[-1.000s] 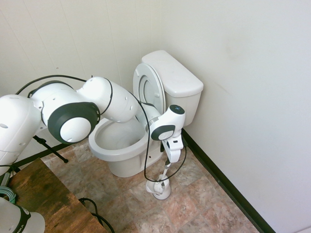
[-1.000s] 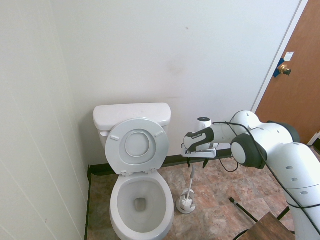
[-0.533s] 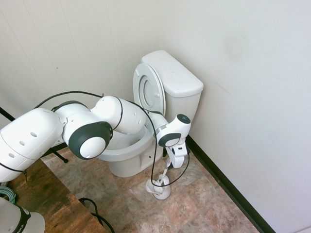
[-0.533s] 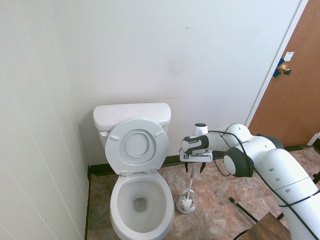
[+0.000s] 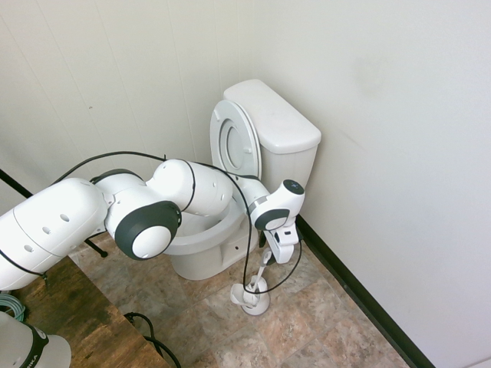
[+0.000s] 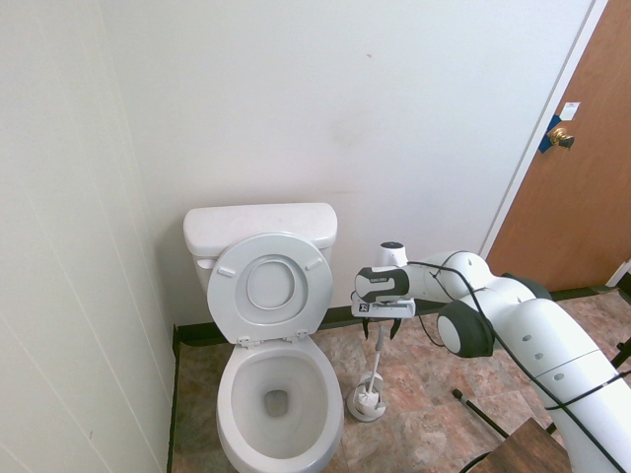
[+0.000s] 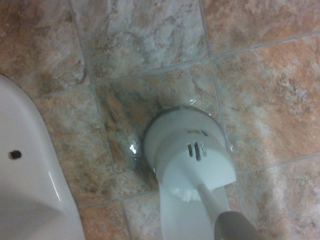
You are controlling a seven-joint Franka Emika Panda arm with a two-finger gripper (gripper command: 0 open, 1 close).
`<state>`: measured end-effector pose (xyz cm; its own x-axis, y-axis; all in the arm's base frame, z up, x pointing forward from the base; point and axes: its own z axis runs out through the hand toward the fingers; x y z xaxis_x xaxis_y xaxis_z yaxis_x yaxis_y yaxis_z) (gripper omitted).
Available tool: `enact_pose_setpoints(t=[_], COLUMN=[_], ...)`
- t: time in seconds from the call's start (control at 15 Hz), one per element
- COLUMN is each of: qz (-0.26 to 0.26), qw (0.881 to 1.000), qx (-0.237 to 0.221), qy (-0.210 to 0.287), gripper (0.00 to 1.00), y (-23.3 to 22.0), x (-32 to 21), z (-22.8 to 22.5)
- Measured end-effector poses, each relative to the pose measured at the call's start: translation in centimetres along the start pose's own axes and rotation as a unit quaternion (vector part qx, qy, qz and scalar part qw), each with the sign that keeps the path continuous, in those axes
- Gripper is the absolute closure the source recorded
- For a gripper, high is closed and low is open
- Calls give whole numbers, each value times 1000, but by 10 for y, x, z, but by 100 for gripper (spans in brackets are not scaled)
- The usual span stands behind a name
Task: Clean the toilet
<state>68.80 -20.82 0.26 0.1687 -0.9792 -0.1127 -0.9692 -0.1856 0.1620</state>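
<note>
Second exterior view, open claw [image 6: 381, 328], toilet [image 6: 279, 394]

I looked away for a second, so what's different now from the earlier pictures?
The open tool moved toward the toilet and a little lower, and is now around the top of the brush handle. The toilet and brush holder stayed put.

1 raised seat ring [image 5: 236, 142] – against 1 white tank [image 5: 278, 123]
</note>
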Motion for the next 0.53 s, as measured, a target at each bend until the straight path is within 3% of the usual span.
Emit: enact_pose_setpoints(t=[0.53], qz=[-3], qw=[1000], qx=[4], qy=[-8], gripper=[100], y=[-1], x=[0], z=[3])
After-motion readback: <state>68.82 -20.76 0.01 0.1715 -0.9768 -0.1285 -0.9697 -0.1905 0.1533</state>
